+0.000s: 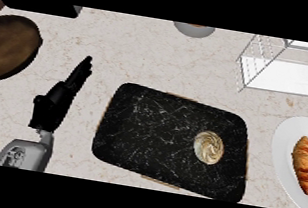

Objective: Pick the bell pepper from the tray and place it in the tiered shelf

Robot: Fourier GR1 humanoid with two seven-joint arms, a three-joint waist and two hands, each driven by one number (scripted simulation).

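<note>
Head view shows the left hand (59, 96) over the counter (142, 53) just off the tray's left edge, fingers straight and relaxed, grasping nothing. It looks parked rather than working. The right hand is out of view.

The dark marbled tray (153, 126) sits mid-counter, toward the near edge. The only item on it is a pale, round, ridged thing (208, 146) near the tray's right edge; it does not read clearly as a bell pepper, but it is the one pickable item there, so it is likely the target, untouched.

The white wire tiered shelf (282, 70) stands at the far right corner of the counter, well apart from the tray, nothing visible on it. That layout suggests a right-hand pick.

A white plate (285, 147) with a croissant (307, 164) sits at the right edge, a brown pan (1, 49) at the left edge, and a bowl (193, 29) at the far edge.
</note>
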